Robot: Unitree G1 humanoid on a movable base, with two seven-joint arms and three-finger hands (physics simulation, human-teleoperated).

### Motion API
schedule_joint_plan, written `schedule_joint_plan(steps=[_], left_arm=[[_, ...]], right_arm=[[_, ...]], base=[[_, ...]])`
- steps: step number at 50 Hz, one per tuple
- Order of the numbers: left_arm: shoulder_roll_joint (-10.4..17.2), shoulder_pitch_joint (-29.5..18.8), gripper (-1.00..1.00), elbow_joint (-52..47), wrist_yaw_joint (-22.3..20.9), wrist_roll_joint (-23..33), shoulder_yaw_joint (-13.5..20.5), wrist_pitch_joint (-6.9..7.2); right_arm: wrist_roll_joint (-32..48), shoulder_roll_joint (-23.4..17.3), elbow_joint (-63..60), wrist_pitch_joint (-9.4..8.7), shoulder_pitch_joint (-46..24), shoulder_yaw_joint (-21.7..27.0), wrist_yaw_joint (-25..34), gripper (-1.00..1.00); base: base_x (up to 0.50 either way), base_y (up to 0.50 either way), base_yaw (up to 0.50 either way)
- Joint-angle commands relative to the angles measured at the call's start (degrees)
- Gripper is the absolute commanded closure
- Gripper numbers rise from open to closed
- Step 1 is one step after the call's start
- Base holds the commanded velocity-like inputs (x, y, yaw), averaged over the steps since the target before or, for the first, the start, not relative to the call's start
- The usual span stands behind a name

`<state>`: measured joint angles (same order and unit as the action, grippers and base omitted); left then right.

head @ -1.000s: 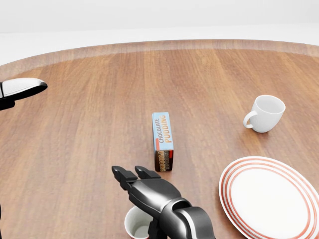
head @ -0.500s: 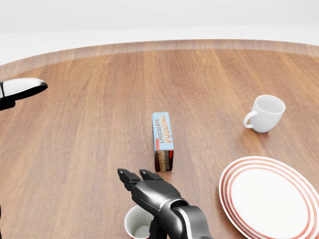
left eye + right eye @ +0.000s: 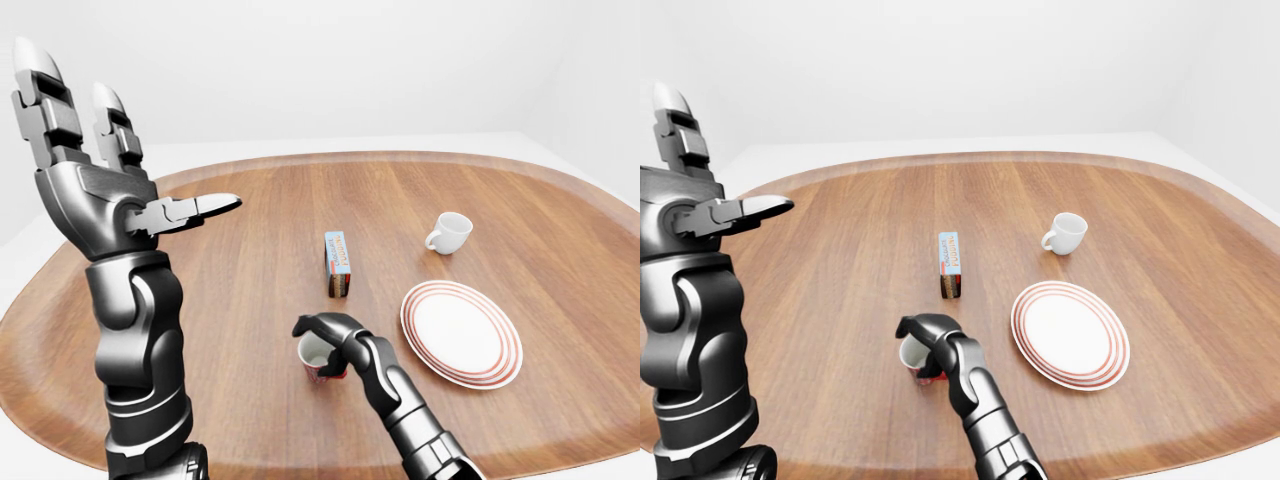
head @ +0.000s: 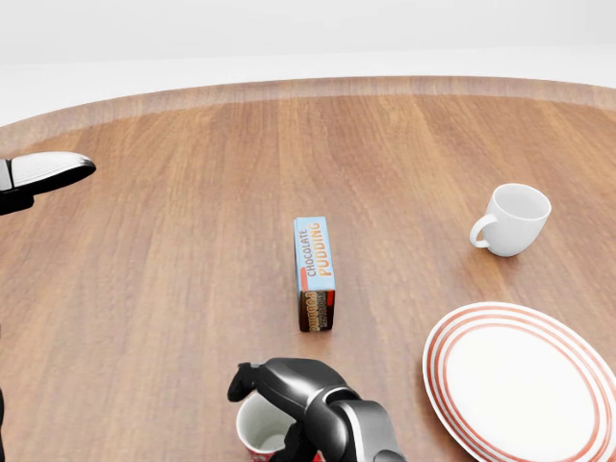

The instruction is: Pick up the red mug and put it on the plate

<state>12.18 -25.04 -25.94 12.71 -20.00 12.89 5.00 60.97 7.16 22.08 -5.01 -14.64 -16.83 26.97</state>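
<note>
- Low in the head view, at 6 o'clock, the right hand (image 4: pixel 289 390) sits over the red mug (image 3: pixel 320 358), fingers (image 3: pixel 318 325) curled down across the rim and the far wall. Whether they actually clamp the wall I cannot tell; the hand covers the contact.
- Red mug: upright on the wooden table (image 3: pixel 250 240), open mouth showing white inside. In the left-eye view it stands at 9 o'clock from the plate (image 3: pixel 461 332), near it but apart, nothing touching.
- Plate: white with red rings at the rim, lying flat on the table at 4 o'clock in the head view. Nothing on it.
- Pudding box (image 4: pixel 315 272): blue and orange, lying on the table with one end toward the camera, at 12 o'clock from the red mug, close to the fingertips but clear of them.
- White cup (image 4: pixel 512 219): on its base, tipped slightly, handle at its 9 o'clock side in the head view. It stands at 12 o'clock from the plate, apart from it.
- Left hand (image 3: pixel 90 170): raised high off the table at 10 o'clock in the left-eye view, two fingers straight up, thumb (image 3: pixel 190 210) stretched out toward 3 o'clock. Spread wide, holding nothing.
- Table: oval, wood grain, pale raised edge, against a plain white surround.
</note>
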Motion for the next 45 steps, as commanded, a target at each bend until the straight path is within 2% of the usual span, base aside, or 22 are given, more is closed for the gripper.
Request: schedule_joint_plan(steps=[1,13,22,28,37,45], left_arm=[[-0.03,0.13,-1.0,0.16,-0.1,0.2,-0.08,0.0],[-0.05,-0.43,-1.0,-0.06,0.07,0.1,-0.23,0.0],[-0.17,-0.23,-1.0,0.04,-0.12,0.38,-0.34,0.0],[-0.18,-0.12,-1.0,-0.17,-0.27,0.5,-0.31,0.0],[0.06,-0.26,-1.0,0.06,-0.3,0.4,-0.07,0.0],[0.19,-0.3,-1.0,-0.42,-0.14,0.1,0.11,0.0]], right_arm=[[1.74,-0.35,1.28,0.01,0.25,0.15,-0.29,1.0],[1.79,-0.99,-3.52,0.01,2.13,0.05,2.54,1.0],[0.75,-3.36,-24.91,0.01,5.77,2.19,12.84,1.0],[0.74,-4.24,-34.86,0.01,4.65,3.08,13.03,1.0],[1.29,-5.43,-38.88,0.01,5.52,4.58,13.03,1.0],[1.1,-8.69,-40.52,0.01,7.29,9.22,13.03,1.0]], base=[[0.0,0.0,0.0],[0.0,0.0,0.0],[0.0,0.0,0.0],[0.0,0.0,0.0],[0.0,0.0,0.0],[0.0,0.0,0.0]])
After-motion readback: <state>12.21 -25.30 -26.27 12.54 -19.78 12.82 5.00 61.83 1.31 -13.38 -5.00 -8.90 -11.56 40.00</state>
